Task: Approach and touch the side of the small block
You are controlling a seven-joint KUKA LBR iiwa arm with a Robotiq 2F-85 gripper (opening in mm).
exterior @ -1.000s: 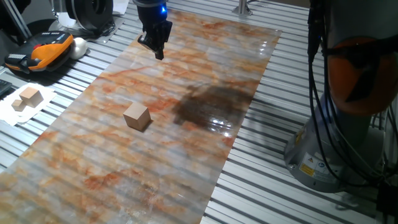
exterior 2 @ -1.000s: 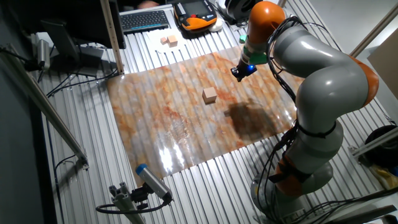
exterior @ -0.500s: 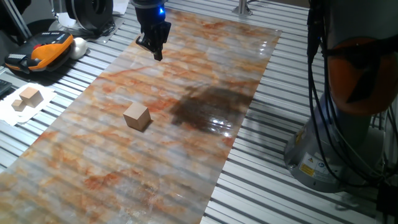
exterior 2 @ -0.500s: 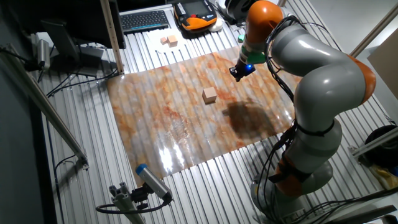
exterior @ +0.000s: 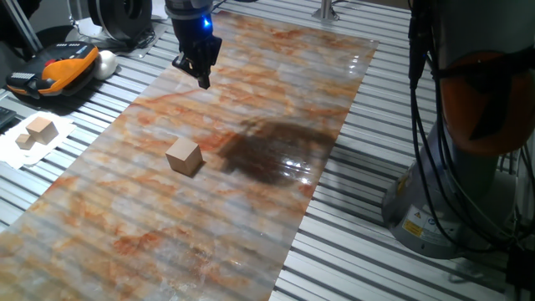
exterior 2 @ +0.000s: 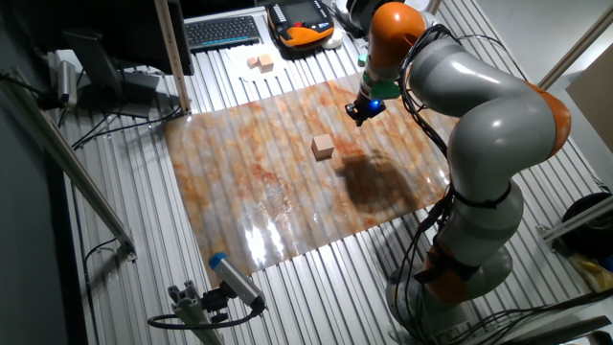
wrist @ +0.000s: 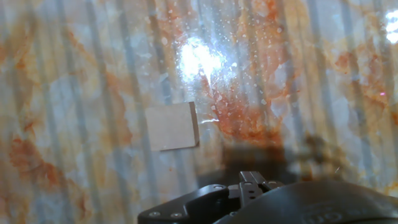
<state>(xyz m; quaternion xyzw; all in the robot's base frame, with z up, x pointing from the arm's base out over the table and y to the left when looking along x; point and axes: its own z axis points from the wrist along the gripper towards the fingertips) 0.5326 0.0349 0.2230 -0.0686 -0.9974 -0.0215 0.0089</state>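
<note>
Hovering well apart from the small block (exterior: pixel 184 156), the pincer (exterior: pixel 203 79) looks pressed together.

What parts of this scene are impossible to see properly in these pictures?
- End effector: in one fixed view it is too small and dark to tell whether the fingers are open; the hand view shows only its black base at the bottom edge.
- Small light-tan wooden cube: its far sides are hidden by the cube itself.
- Pale wooden blocks on white paper: too small in both fixed views to count with certainty.
- Grey and orange robot arm: cut off by the top edge in one fixed view.
</note>
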